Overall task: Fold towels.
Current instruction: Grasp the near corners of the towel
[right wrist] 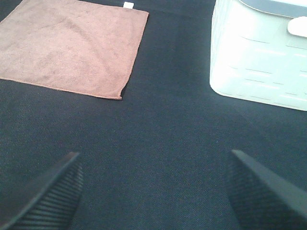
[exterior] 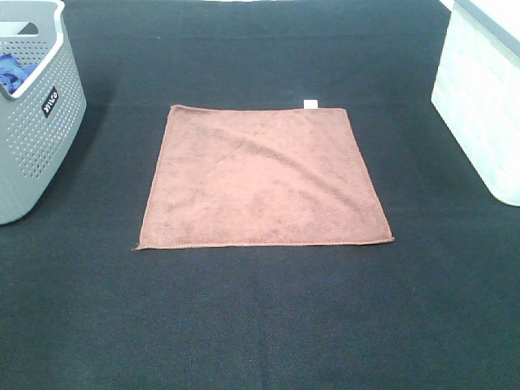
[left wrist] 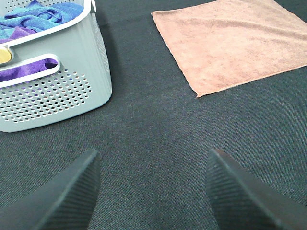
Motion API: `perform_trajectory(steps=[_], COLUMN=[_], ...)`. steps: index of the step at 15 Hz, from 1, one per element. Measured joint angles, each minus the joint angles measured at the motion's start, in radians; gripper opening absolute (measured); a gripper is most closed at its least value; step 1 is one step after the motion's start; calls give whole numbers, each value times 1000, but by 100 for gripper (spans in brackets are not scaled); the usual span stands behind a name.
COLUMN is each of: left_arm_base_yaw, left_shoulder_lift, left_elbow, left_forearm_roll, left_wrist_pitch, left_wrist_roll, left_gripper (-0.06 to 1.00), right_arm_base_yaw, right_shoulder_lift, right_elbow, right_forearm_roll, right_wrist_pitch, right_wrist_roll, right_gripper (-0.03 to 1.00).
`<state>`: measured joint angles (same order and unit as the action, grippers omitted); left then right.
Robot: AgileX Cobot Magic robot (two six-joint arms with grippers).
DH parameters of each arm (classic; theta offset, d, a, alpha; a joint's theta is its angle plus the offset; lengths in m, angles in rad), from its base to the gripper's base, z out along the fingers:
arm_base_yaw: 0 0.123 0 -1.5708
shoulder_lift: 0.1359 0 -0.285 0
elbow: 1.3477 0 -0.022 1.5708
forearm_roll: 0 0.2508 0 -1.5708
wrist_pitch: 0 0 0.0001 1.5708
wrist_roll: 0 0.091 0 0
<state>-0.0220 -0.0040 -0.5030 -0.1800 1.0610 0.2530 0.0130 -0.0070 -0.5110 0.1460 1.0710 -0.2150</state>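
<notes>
The reddish-brown towel [exterior: 264,176] lies flat and unfolded on the dark table, with its small white tag [exterior: 309,103] at the far edge. It also shows in the left wrist view [left wrist: 230,40] and in the right wrist view [right wrist: 69,45]. My left gripper [left wrist: 153,191] is open and empty, over bare table short of the towel's near left corner. My right gripper [right wrist: 153,191] is open and empty, over bare table short of the towel's near right corner. Neither gripper shows in the exterior high view.
A grey perforated basket [exterior: 36,122] stands at the left edge and holds blue and purple cloths [left wrist: 33,21]. A pale mint-white basket [exterior: 483,97] stands at the right edge; it also shows in the right wrist view [right wrist: 259,57]. Dark cloth covers the table [exterior: 260,317].
</notes>
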Motion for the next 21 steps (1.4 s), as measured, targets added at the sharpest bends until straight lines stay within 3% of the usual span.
perform_trajectory(steps=[21], left_arm_base_yaw=[0], left_shoulder_lift=[0], left_elbow=[0], left_forearm_roll=[0], left_wrist_pitch=[0], left_wrist_roll=[0], left_gripper=[62], right_arm_base_yaw=[0], right_shoulder_lift=[0], right_elbow=[0], right_forearm_roll=[0], right_wrist_pitch=[0], right_wrist_roll=[0], right_gripper=[77])
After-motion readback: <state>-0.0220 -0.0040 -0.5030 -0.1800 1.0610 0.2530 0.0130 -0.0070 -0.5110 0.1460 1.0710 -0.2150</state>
